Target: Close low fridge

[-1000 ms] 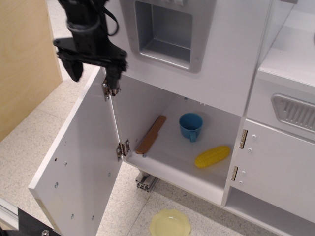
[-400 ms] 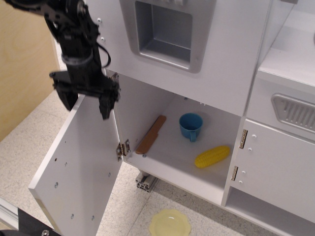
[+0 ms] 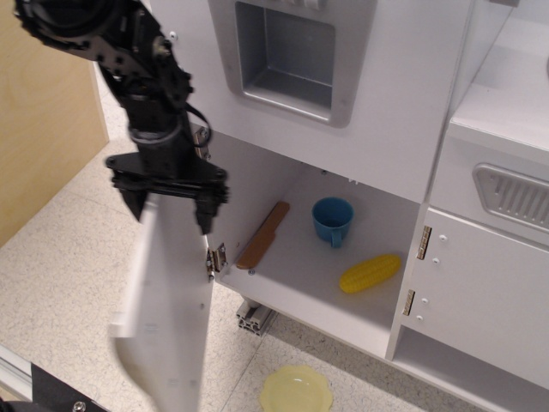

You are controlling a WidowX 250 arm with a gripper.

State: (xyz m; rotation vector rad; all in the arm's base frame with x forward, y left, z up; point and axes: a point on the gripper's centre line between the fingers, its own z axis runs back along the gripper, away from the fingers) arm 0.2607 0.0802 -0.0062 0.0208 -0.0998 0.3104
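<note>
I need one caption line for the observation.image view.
Gripper straddles the top edge of the low fridge door, compartment open.

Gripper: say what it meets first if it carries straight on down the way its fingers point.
Probably the low fridge door. The gripper points down with its open fingers straddling the door's top edge, so that edge seems to come first; depth is hard to judge from this one view.

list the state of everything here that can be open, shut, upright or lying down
low fridge door: open, partway swung
gripper: open, straddling the door's top edge
blue cup: upright in the fridge
corn: lying on its side
vented door: shut
</note>
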